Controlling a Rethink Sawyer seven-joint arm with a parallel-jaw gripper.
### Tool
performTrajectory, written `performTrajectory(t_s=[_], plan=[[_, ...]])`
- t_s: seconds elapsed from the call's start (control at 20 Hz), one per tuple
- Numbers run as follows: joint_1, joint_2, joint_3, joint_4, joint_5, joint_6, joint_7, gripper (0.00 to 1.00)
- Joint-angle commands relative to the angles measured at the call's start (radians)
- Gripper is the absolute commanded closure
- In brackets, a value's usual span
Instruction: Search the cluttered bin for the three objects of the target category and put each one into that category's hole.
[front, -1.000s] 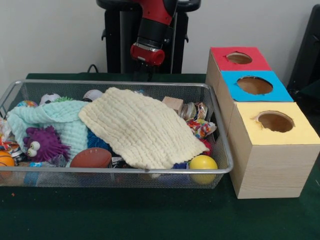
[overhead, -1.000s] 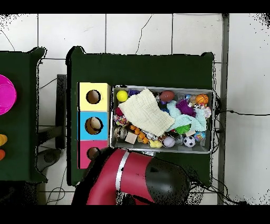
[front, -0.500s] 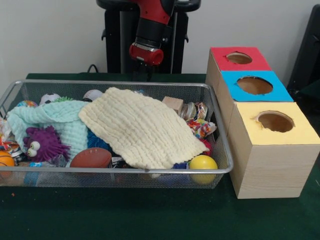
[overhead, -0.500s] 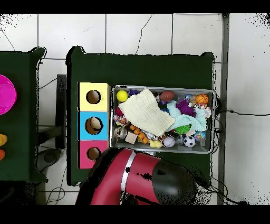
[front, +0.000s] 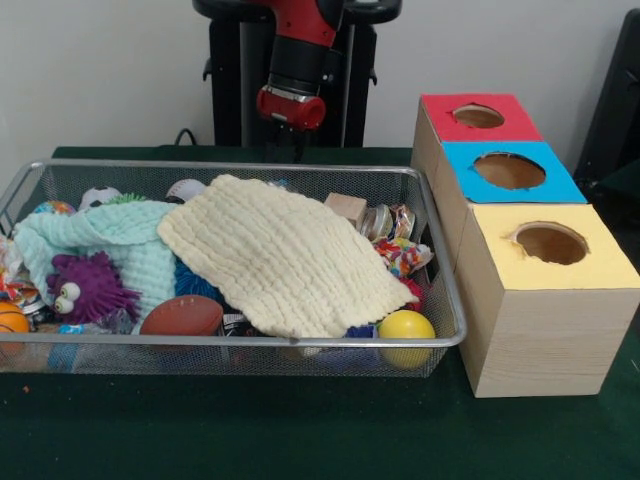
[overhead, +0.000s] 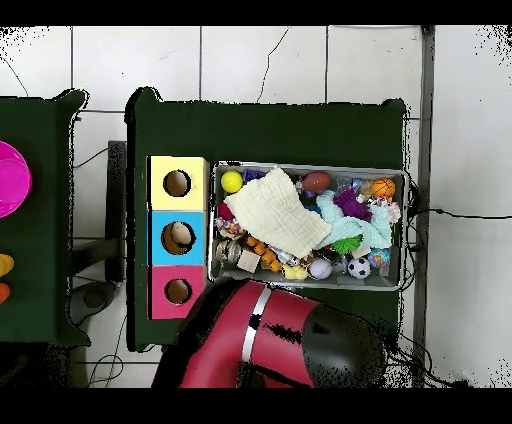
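Note:
A wire mesh bin (front: 230, 168) (overhead: 310, 166) holds a jumble of toys. A cream cloth (front: 280, 255) (overhead: 276, 213) lies over the middle, with a mint cloth (front: 120, 240) beside it. Around them I see a purple spiky toy (front: 88, 285), a brown football (front: 182, 316), a yellow ball (front: 406, 327) (overhead: 231, 181), a wooden block (front: 346, 208) and a soccer ball (overhead: 358, 267). Three boxes with round holes stand by the bin: red (front: 478, 117), blue (front: 510, 170) and yellow (front: 550, 243). My gripper (front: 287, 146) hangs behind the bin's far rim, dark against the pedestal.
In the overhead view the red arm (overhead: 275, 340) covers the table edge below the bin. Something tan shows inside the blue box's hole (overhead: 178, 238). A second table with a pink dish (overhead: 10, 178) stands at the left.
The arm has shifted a little: to the right in the overhead view, slightly up and left in the front view. Nothing in the bin has moved.

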Motion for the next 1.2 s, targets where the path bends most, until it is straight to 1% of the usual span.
performTrajectory(t_s=[0.05, 0.15, 0.4, 0.5, 0.85, 1.1, 1.2], plan=[[-0.095, 0.245, 0.170, -0.450, 0.090, 0.643, -0.074, 0.00], [-0.084, 0.250, 0.165, -0.459, 0.094, 0.650, -0.076, 0.00], [-0.081, 0.298, 0.160, -0.502, 0.087, 0.582, -0.043, 0.00], [-0.078, 0.307, 0.158, -0.509, 0.089, 0.571, -0.037, 0.00], [-0.054, 0.303, 0.148, -0.498, 0.126, 0.572, -0.037, 0.00], [-0.035, 0.302, 0.141, -0.485, 0.156, 0.550, -0.026, 0.00], [-0.024, 0.300, 0.138, -0.474, 0.181, 0.535, -0.014, 0.00]])
